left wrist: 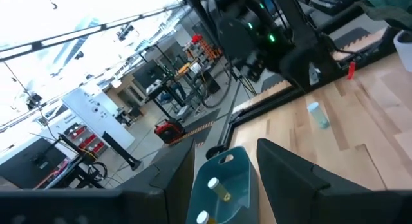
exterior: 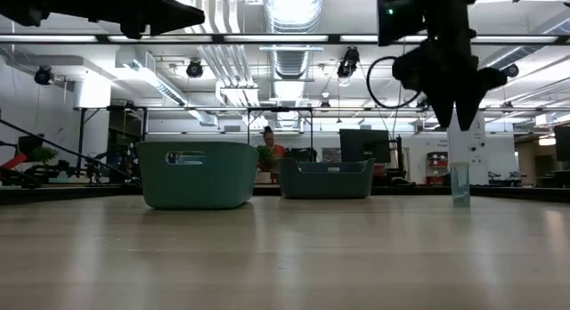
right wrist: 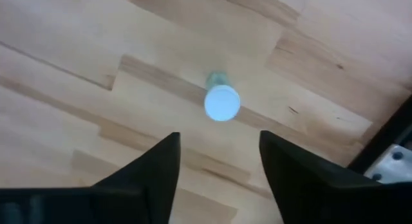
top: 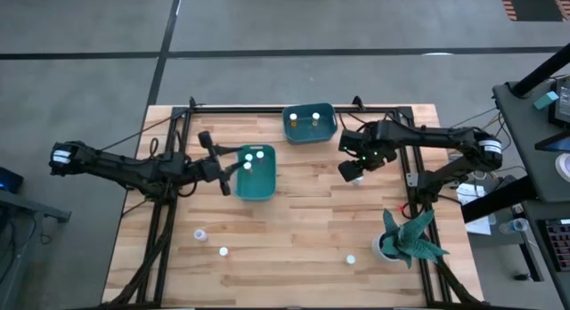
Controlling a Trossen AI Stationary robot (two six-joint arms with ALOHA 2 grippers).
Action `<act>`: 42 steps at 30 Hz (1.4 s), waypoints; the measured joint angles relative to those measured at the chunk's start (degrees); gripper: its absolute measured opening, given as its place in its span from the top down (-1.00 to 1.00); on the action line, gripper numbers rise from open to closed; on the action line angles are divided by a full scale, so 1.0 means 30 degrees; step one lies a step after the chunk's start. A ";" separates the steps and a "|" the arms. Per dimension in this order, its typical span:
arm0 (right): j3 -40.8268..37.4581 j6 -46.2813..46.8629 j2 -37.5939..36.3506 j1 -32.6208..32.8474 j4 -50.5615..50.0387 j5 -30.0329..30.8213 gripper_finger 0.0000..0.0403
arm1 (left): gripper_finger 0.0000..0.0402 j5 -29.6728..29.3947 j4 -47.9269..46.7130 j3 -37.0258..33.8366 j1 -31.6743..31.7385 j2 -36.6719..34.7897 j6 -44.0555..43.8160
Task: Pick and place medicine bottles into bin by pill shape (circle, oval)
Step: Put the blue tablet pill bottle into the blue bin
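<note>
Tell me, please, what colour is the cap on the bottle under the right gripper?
White, on the bottle; clearest in the right wrist view.

Wooden table (top: 303,230) carries two teal bins (top: 256,178) – four loose bottles (top: 201,234) – one potted plant (top: 405,237)

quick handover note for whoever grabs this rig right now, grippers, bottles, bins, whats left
Right gripper: open, above an upright white-capped bottle on the table, not gripping it.
Left gripper: open, empty, beside the near bin.
Done: three bottles show in the near bin, two in the far bin.
Left: the bottle under the right gripper, plus three along the front edge. Pill shapes cannot be read.
</note>
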 joint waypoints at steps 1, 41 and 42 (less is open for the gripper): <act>-0.0405 0.0075 -0.0105 -0.0059 0.0314 0.0024 -0.04 | 0.24 0.0000 0.0100 -0.0059 0.0000 -0.0075 -0.0005; -0.3378 0.0545 0.1787 -0.0364 0.4551 0.0112 0.46 | 0.24 0.0000 0.0275 -0.0285 0.0022 0.0002 0.0015; -0.3365 0.0549 0.1787 -0.0364 0.4559 0.0112 0.48 | 0.24 0.0000 0.0275 -0.0285 0.0022 0.0002 0.0015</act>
